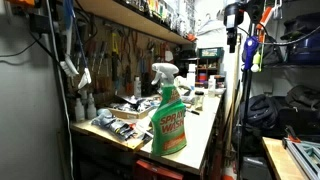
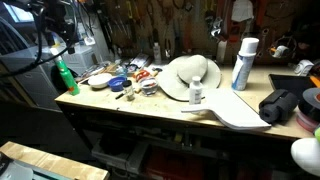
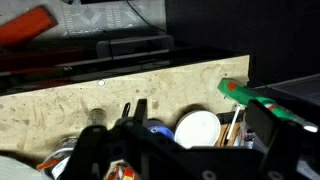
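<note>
My gripper [image 3: 180, 148] hangs high over one end of a cluttered wooden workbench [image 3: 90, 95], and its dark fingers are spread wide with nothing between them. In the wrist view a round white bowl [image 3: 197, 128] and a blue bowl [image 3: 156, 128] lie below it, with a green spray bottle [image 3: 262, 100] to the right. That green spray bottle stands upright at the bench end in both exterior views [image 1: 168, 112] [image 2: 65, 77]. The arm shows dark at the upper left of an exterior view [image 2: 52, 30] and above the bench's edge in an exterior view [image 1: 233, 22].
The bench [image 2: 150, 105] carries a wide white hat, a white and blue spray can [image 2: 243, 63], a small white bottle [image 2: 196, 93], a white board [image 2: 238, 112], a black bag [image 2: 280, 105] and small clutter [image 2: 125, 82]. Tools hang on the back wall [image 2: 170, 25]. A shelf [image 1: 140, 20] runs above.
</note>
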{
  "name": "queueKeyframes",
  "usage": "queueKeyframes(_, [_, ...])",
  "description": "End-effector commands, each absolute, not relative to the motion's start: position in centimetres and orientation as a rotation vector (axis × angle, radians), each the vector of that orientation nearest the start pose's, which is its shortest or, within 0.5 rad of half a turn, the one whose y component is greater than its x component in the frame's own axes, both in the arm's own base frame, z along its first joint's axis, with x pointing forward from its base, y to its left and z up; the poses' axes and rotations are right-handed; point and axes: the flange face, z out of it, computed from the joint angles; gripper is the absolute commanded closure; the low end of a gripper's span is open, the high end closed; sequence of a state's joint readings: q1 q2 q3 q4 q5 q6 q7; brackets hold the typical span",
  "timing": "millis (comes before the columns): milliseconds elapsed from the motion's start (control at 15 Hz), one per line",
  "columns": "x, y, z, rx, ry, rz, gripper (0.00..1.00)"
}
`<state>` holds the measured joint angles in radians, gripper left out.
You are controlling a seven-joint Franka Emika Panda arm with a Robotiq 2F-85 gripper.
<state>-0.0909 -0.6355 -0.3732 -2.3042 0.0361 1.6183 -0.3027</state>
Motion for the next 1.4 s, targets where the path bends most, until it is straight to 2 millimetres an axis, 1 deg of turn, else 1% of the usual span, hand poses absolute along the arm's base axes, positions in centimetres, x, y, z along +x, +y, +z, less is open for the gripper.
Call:
queueKeyframes(0, [31.4,-18.0,55.4,-2.871,0.125,-0.010,0.00])
queueKeyframes(400, [31.4,-18.1,55.4,-2.871,0.126,-0.011,0.00])
queueKeyframes(600, [33.4,-18.1,53.8,-2.909,0.246,-0.156,0.00])
queueKeyframes(800, [36.5,-17.9,49.4,-2.987,0.366,-0.242,0.00])
queueKeyframes(933, [37.9,-17.4,45.5,-3.023,0.449,-0.168,0.00])
queueKeyframes(1133, [38.5,-16.2,39.4,-3.066,0.512,0.009,0.00])
queueKeyframes(1267, [38.9,-15.6,36.1,-3.084,0.524,0.062,0.00])
queueKeyframes(1333, [39.1,-15.3,34.7,-3.087,0.522,0.068,0.00])
